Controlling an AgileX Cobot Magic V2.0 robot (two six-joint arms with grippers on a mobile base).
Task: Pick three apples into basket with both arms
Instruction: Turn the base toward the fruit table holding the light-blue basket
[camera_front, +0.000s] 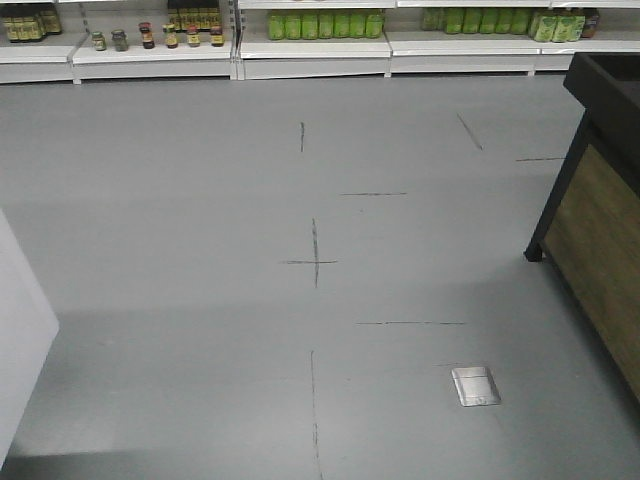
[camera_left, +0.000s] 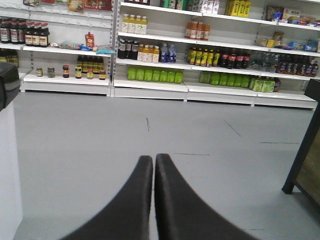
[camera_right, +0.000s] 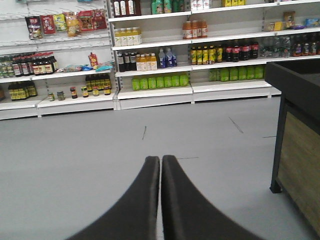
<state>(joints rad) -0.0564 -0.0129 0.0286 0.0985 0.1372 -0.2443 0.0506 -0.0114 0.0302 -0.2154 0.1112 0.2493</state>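
Left tool (camera_left: 154, 161): two dark fingers pressed together, tips touching, nothing between them. It points level across the floor, and the bench stands off to its right.
Right tool (camera_right: 160, 161): also pressed together and empty. The bench is near on its right side.
Bench (camera_right: 296, 145): a dark-framed, wood-panelled stand at the right edge of every view. Its top is cut off or seen edge-on, so what it carries cannot be told.
Apples: not visible in any view.
Basket: not visible either.
Floor (camera_front: 150, 250): plain grey, with thin black cross marks (camera_front: 314, 261) well left of the bench and a small metal plate (camera_front: 476, 386) left of it.
Shelves (camera_left: 150, 84): rows of bottles and jars along the far wall, beyond the bench.
Coming move: probably a search or approach, since no apple is yet within reach. If the fruit sits on the bench, it lies rightward of both tools and the right arm is nearer. Apples are round, so no long axis matters.
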